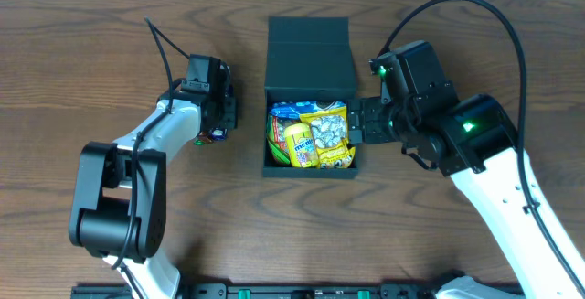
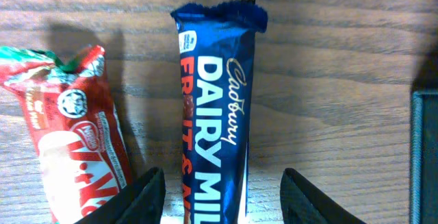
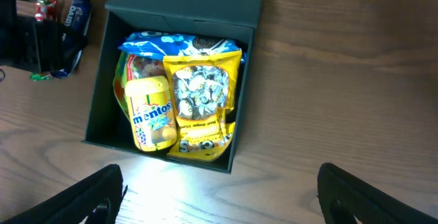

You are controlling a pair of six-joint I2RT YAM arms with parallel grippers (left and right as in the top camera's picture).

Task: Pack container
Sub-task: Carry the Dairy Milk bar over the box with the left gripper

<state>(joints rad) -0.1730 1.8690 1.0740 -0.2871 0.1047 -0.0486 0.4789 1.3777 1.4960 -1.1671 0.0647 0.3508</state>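
Left hand (image 2: 224, 195), wide open and empty, straddles the Dairy Milk bar (image 2: 219, 101), which lies lengthwise between its fingers (image 2: 147, 195). Container (image 1: 309, 172) lies to its right, nearer the open, empty right hand (image 3: 226, 207).

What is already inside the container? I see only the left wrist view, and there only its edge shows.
Observer: The container holds a yellow Mentos bottle, a yellow packet and a blue packet.
Operator: Is its lid open?
Observer: Yes, the lid stands open on the far side.
Operator: Where is the right gripper?
Observer: The right gripper hangs open at the container's right side, holding nothing.
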